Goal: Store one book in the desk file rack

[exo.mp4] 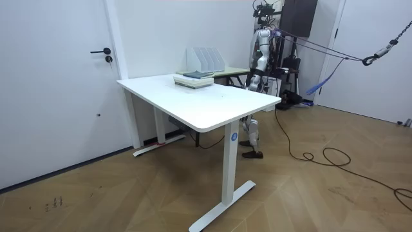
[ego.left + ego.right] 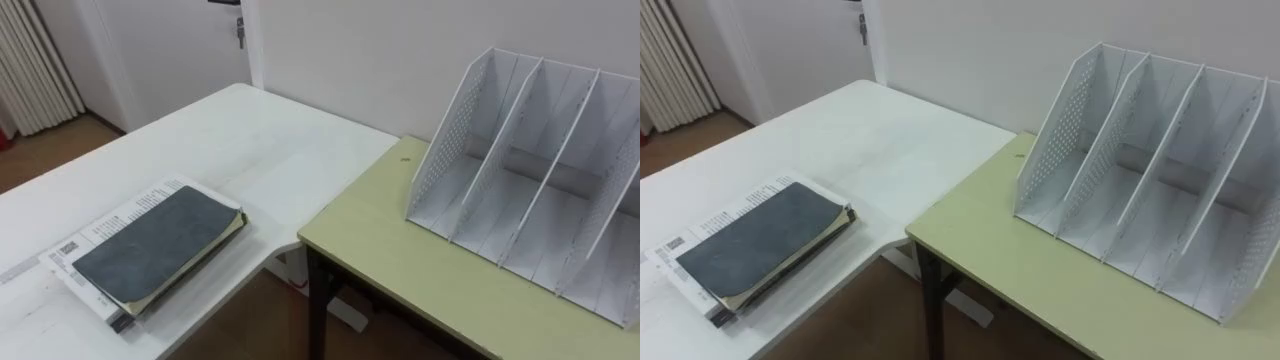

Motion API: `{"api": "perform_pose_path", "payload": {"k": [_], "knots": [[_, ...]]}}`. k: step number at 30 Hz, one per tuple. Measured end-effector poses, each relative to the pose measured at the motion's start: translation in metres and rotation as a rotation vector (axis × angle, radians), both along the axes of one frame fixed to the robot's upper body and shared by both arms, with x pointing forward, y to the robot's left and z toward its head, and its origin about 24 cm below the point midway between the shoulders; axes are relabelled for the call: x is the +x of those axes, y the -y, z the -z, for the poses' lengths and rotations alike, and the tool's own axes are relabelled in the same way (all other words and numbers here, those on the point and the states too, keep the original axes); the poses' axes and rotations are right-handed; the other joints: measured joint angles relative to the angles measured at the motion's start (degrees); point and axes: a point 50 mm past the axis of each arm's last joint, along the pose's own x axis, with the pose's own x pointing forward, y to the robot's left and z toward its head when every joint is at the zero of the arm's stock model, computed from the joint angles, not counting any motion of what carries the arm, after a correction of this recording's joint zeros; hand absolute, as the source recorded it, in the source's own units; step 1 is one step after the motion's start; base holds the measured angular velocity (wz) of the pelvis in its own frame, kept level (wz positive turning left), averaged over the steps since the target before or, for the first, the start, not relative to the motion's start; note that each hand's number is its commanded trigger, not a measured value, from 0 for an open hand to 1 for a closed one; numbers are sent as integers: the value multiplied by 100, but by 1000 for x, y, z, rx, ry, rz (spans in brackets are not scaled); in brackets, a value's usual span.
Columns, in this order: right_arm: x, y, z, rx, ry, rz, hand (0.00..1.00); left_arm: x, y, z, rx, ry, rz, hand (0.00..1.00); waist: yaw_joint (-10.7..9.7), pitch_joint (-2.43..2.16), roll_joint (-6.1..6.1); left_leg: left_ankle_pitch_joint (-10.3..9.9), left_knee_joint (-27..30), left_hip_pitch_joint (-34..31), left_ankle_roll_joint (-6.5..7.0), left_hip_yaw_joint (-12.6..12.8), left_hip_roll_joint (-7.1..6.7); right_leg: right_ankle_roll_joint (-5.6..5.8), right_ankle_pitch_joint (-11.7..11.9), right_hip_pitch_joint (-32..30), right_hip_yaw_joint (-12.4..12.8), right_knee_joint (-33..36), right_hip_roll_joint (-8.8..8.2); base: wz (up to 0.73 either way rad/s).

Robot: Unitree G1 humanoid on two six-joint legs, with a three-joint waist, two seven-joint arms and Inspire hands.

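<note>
A dark grey book [image 2: 155, 245] lies flat on top of a small stack of books and printed papers near the front of the white table [image 2: 260, 150]. The same book [image 2: 758, 242] shows in the right eye view. The white perforated file rack [image 2: 530, 190] stands upright with several empty slots on the pale green desk [image 2: 400, 260], to the right of the stack. In the room view I stand behind the white table, beside the green desk, with my left hand [image 1: 253, 82] hanging low at my side, away from the stack [image 1: 194, 77] and the rack [image 1: 205, 59].
The white table and the green desk meet edge to edge, with brown floor in front of where they join. A white wall runs behind both, with a door [image 1: 71, 77] at the far left. Straps hang in the air and a dark cable [image 1: 309, 154] trails across the floor on the room view's right.
</note>
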Motion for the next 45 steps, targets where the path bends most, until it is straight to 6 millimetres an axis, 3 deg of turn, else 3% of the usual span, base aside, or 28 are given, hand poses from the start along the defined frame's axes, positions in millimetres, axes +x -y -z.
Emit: {"api": "perform_pose_path", "payload": {"k": [15,25,33,39,45], "knots": [[2,0,0,2,5,-1,0,0,0,0,6,6,1,0,-2,4,-1,0,-4,-8,0,-1,1,1,0,-5,-6,-3,0,0],[14,-1,1,23,62,-12,0,8,0,-1,30,33,62,0,-4,5,22,0,-34,-8,0,-3,5,0,0,-11,-6,-5,6,0],[19,-2,1,36,94,-24,0,29,4,-4,64,83,253,0,-22,6,22,0,-40,-7,0,7,1,3,2,-13,5,-22,2,0],[23,0,1,30,123,-38,0,52,15,-10,114,138,512,0,-77,11,21,2,-24,-57,1,20,2,12,21,-15,-18,-87,8,2],[32,-1,1,34,150,-57,0,72,34,-13,152,174,782,0,-289,27,3,2,-23,-56,1,51,0,15,20,-5,-10,-103,4,0]]}}
